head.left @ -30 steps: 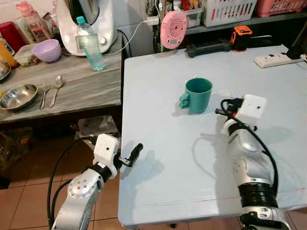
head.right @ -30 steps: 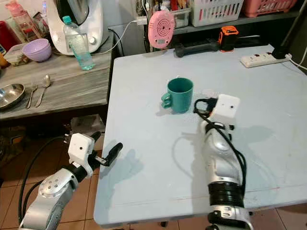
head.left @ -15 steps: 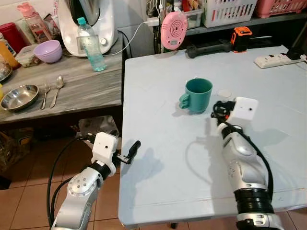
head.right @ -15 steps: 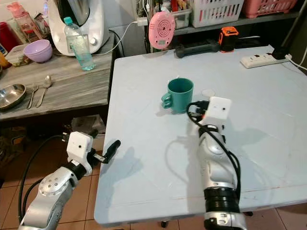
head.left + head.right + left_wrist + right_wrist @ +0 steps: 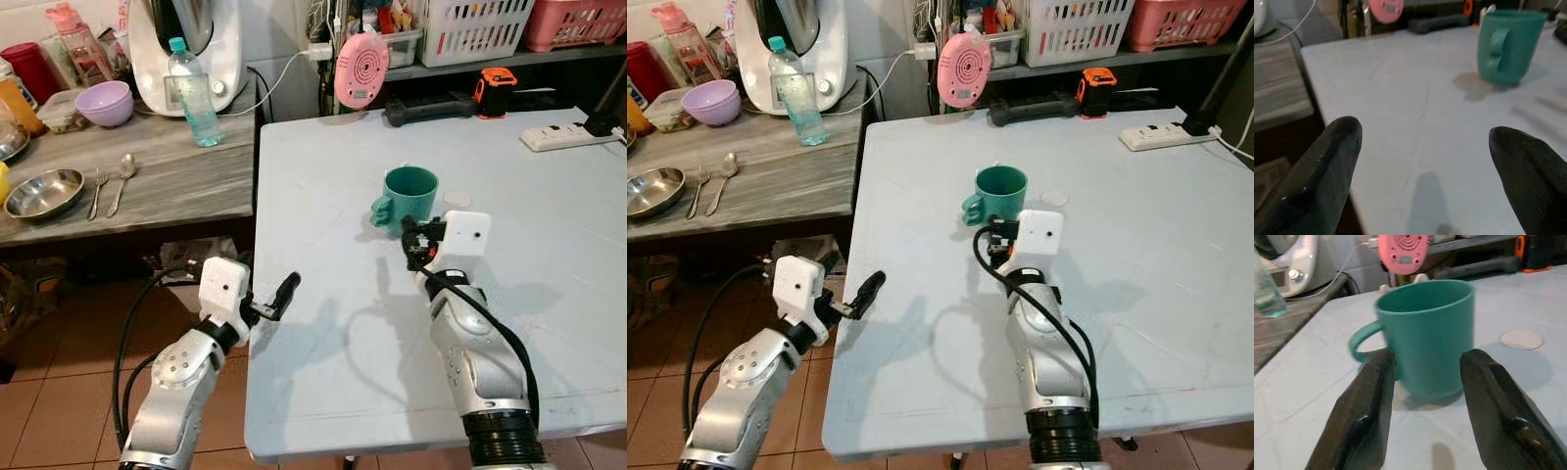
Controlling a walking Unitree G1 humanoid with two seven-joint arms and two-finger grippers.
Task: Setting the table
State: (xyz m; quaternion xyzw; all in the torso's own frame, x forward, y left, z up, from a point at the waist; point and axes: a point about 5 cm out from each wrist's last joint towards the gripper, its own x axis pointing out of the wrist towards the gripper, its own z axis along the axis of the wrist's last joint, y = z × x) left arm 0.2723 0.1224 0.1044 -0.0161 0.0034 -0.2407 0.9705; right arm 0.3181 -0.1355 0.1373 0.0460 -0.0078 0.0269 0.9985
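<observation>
Table (image 5: 549, 323): a pale blue top is seen ahead of the robot, bare over most of its surface.
Side counter (image 5: 176, 176): a grey wood-grain top is set at 10 o'clock from the table centre, just beside its edge.
Right gripper (image 5: 1425, 396): it is held low over the table at 6 o'clock from the mug; its fingers (image 5: 1364, 416) are spread less wide than the mug body, nothing is gripped, and whether the tips reach the mug cannot be settled, the near edge being blurred.
Left gripper (image 5: 1425, 166): it is held at the table's edge at 8 o'clock; its fingers (image 5: 1327, 166) are spread wide and hold nothing.
Steel bowl (image 5: 41, 194): it is placed on the counter at 9 o'clock from the fork and spoon (image 5: 110, 186).
Green mug (image 5: 409, 198): it stands upright near the table centre, its handle turned towards 8 o'clock.
</observation>
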